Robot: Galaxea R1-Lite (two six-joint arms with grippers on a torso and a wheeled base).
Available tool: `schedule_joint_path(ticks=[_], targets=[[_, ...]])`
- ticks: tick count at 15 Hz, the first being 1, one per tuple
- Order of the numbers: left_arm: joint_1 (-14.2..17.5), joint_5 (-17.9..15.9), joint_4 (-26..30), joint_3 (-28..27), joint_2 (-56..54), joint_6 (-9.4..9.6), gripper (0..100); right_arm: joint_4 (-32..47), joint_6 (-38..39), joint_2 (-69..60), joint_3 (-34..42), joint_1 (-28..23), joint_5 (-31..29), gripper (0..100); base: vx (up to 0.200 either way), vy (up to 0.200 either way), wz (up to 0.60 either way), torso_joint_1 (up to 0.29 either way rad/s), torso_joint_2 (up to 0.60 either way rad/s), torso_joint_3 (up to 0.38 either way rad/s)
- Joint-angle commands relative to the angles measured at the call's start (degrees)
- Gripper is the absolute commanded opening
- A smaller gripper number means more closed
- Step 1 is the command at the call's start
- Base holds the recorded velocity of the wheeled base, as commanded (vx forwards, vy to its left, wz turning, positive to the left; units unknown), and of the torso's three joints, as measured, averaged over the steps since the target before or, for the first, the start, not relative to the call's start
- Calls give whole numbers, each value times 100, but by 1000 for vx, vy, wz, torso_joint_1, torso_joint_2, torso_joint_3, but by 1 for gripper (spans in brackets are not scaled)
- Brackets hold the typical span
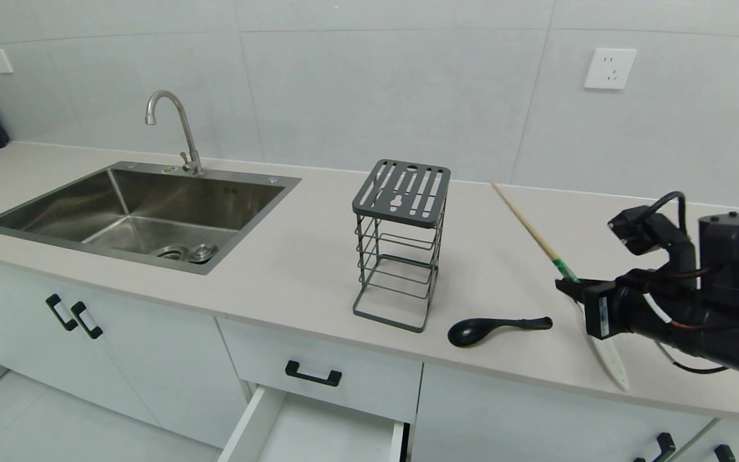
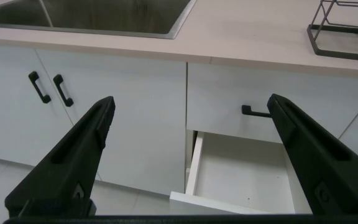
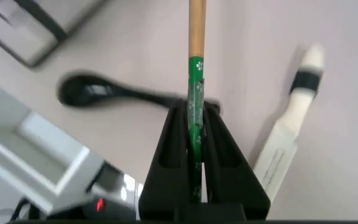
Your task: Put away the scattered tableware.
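The right gripper [image 3: 196,127] is pinching the long wooden chopstick [image 1: 526,221] at its green-painted end, with the rest stretching over the counter [image 1: 292,256] toward the wall. It's looking light, stiff and slick, and a hold nearer the middle would likely be steadier. The left gripper [image 2: 191,102] is hanging spread wide before the open drawer [image 2: 241,168].

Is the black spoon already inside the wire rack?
No, the black spoon lies on the countertop just to the right of the wire rack, outside it.

Green-banded wooden chopstick [image 1: 526,221] aslant; black spoon [image 1: 472,332], white knife [image 1: 610,366] flat nearby.
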Motion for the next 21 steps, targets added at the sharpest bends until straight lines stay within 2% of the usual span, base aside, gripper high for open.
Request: schedule_joint_path(ticks=[1,4,6,10,12,15,17,19,21], targets=[[1,1,-1,0,0,0,100,-357,-19,-470,250,210,-51,0,0,0,0,0,0,0],[1,1,-1,0,0,0,100,-1148,-221,-496,321,580,72,0,0,0,0,0,0,0],[1,1,-1,0,0,0,100,-1534,-406,-654,330,782,511,0,0,0,0,0,0,0],[1,1,-1,0,0,0,100,-1244,-925,-1111,532,1467,1329,0,0,0,0,0,0,0],[1,1,-1,0,0,0,100,-488,-1250,-1551,541,1740,1838,0,0,0,0,0,0,0],[1,1,-1,0,0,0,100,311,-1267,-1779,400,2197,1847,0,0,0,0,0,0,0],[1,1,-1,0,0,0,100,338,-1267,-1727,365,2557,1803,0,0,0,0,0,0,0],[1,1,-1,0,0,0,100,408,-1232,-1445,356,3269,1733,0,0,0,0,0,0,0],[1,1,-1,0,0,0,100,364,-1206,-892,277,3814,1293,0,0,0,0,0,0,0]])
